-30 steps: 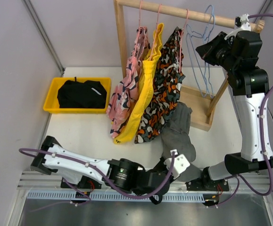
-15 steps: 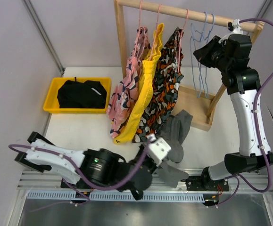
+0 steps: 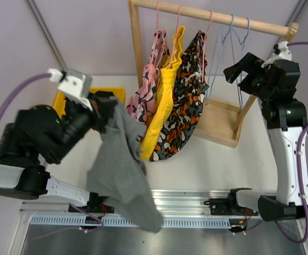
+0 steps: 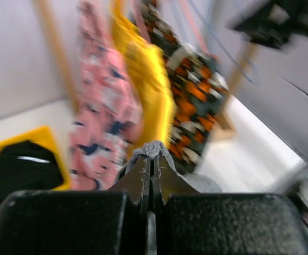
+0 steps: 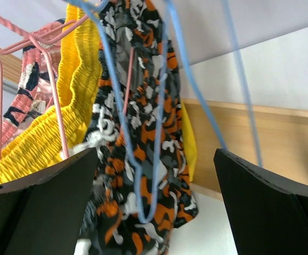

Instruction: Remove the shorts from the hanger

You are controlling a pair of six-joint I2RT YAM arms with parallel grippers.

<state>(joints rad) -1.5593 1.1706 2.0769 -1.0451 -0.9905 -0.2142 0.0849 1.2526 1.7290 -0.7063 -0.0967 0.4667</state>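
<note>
My left pincer [image 4: 151, 162] is pressed together on a fold of the grey shorts [image 3: 123, 170]. It holds them raised, left of the wooden rack [image 3: 138, 48], and the cloth hangs in a long drape below the pincer and past the near edge of the worktop [image 3: 223, 159]. On the rack the pink shark-print shorts [image 3: 146, 93], the yellow shorts [image 3: 164, 101] and the camouflage shorts [image 3: 188, 101] hang side by side on pink hangers. In my left wrist view the black shorts [image 4: 15, 170] lie in the yellow bin [image 4: 47, 138], left of the rack.

My right pincer [image 3: 240, 65] is spread wide, below the right end of the rack's rail. An empty blue hanger [image 5: 143, 175] hangs between its fingers in the wrist view; I cannot tell whether it touches them.

A second ago the grey shorts were already held in my left pincer in front of the rack, with my left arm low beside them. My right pincer was closed and up at the rail.
</note>
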